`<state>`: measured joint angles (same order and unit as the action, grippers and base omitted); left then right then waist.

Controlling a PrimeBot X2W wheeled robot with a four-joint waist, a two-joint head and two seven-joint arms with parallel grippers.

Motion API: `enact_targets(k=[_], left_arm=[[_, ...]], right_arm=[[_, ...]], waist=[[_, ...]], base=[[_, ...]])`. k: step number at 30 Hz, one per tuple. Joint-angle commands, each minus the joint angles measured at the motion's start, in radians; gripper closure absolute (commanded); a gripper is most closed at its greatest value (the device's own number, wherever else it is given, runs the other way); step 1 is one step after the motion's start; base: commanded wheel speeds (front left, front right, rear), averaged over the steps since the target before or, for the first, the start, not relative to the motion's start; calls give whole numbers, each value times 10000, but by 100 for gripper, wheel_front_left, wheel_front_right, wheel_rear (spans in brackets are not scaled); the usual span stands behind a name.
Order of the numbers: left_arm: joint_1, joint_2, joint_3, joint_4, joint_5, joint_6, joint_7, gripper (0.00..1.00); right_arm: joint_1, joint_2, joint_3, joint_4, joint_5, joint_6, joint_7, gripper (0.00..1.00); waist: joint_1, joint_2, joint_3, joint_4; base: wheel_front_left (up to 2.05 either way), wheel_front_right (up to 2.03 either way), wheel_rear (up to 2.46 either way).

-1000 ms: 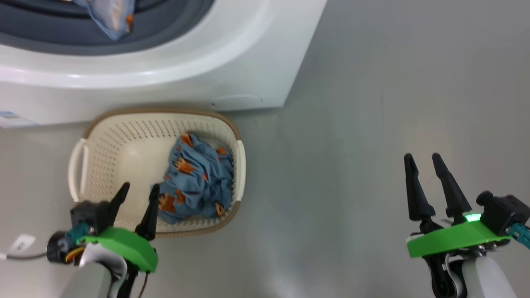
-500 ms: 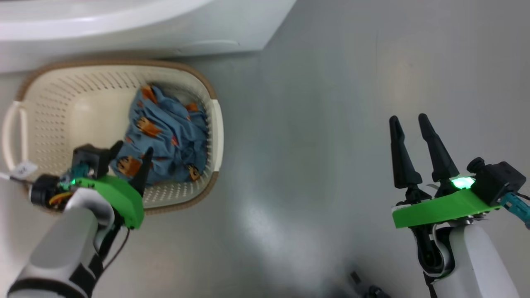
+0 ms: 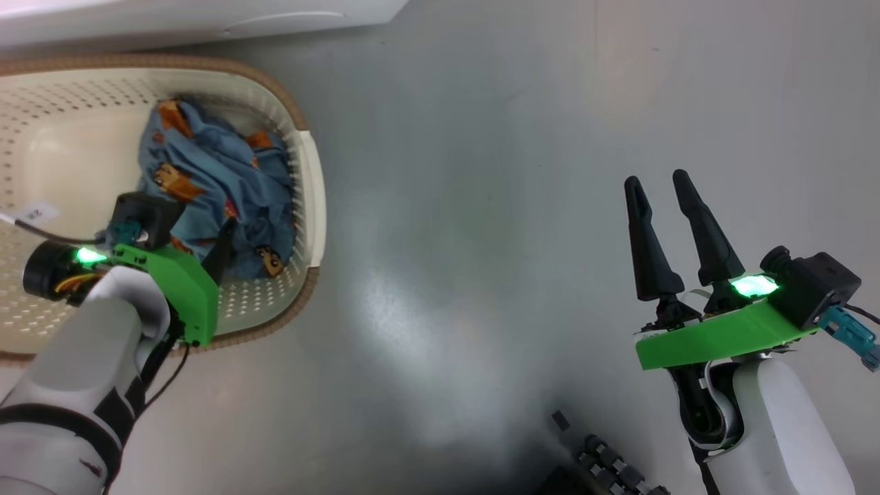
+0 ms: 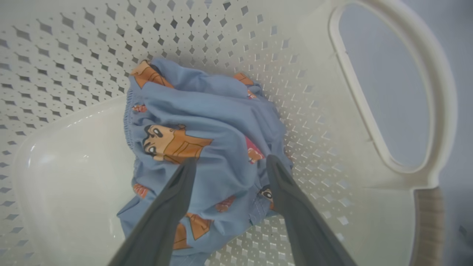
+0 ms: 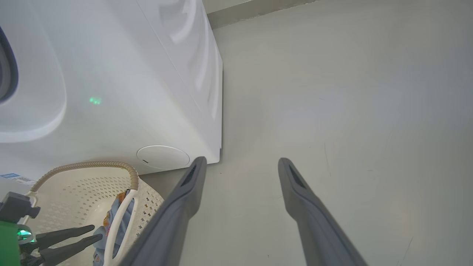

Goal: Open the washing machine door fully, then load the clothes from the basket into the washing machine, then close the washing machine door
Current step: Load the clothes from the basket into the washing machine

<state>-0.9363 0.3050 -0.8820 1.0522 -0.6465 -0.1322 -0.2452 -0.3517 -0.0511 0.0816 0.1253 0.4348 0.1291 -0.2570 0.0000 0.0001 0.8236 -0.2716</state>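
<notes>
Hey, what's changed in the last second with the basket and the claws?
The left claw has reached down into the basket; it is open, astride the blue clothes, gripping nothing yet. The head camera dipped too, shifting the whole picture. Unchanged: the clothes lie as before, and the right claw stays open and empty over the floor.
</notes>
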Motion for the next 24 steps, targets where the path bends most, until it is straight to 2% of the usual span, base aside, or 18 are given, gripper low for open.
enact_targets(k=[1,9,23,24], left_arm=[[-154,412,-98,32,-217,15,91,0],[-841,867,-1480,188,-1114,15,394,0],[-1489,1105,-3052,513,-2456,15,618,0],[-1510,1113,-3129,533,-2544,15,629,14]], right_arm=[[175,8,220,-238,153,16,-48,0],[145,8,507,-356,313,16,-48,0],[290,8,671,-592,326,16,-48,0],[299,8,685,-606,321,16,-48,0]], waist=[[0,-1,199,-186],[0,-1,531,-518],[0,-1,731,-706],[0,-1,724,-712]], base=[[0,0,0],[0,0,0],[0,0,0],[0,0,0]])
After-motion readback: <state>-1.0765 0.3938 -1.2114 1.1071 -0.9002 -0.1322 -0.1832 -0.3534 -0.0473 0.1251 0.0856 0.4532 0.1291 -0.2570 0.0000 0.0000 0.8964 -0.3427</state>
